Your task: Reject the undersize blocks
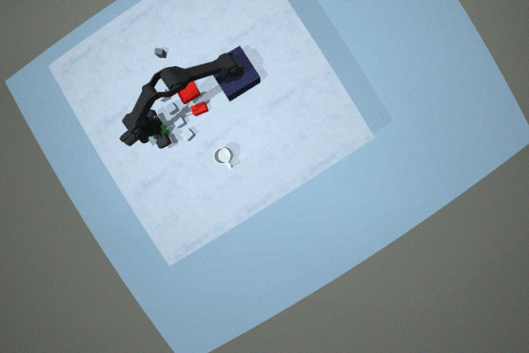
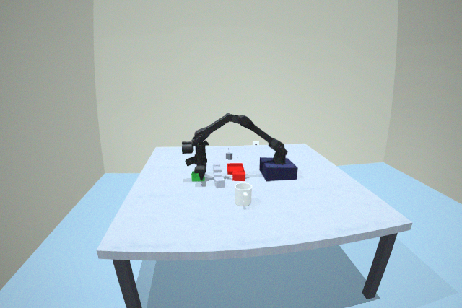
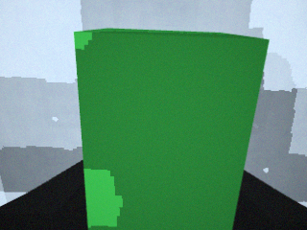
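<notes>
My arm's base [image 1: 250,80] [image 2: 281,173] stands beside the tray [image 1: 188,93] [image 2: 235,169], the mug [image 1: 223,155] [image 2: 243,194] well apart from both, and between tray and mug lies a block [image 1: 187,133] [image 2: 219,182], all on the table [image 1: 256,161] [image 2: 260,222].

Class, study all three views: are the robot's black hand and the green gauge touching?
Touching. The wrist view shows it: the black hand's two fingers meet the green block-shaped gauge's left and right sides, clamping it between them.
</notes>
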Motion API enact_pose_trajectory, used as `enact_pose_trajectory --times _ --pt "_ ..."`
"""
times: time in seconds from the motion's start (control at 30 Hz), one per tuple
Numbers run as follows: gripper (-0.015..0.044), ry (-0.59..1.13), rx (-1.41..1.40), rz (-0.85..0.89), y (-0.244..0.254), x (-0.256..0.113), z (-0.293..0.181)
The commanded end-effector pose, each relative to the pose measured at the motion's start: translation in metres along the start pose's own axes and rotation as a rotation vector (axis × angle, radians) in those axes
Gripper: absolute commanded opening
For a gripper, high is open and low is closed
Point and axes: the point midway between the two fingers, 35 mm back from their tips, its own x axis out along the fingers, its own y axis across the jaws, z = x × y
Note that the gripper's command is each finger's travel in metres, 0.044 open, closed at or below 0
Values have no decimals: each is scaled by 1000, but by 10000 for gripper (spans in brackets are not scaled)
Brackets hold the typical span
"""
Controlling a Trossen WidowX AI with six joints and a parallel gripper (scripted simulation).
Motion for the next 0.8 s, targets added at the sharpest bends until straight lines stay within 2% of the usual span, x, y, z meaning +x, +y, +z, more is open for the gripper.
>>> enact_pose_trajectory --times 0.0,0.1,0.23,0.77 --pt "0 -13 -5 -1 0 -4 5" --pt "0 -12 -4 -1 0 -6 5" --pt "0 0 0 0 0 -34 0" --pt "0 34 -1 -5 -1 -29 -7"
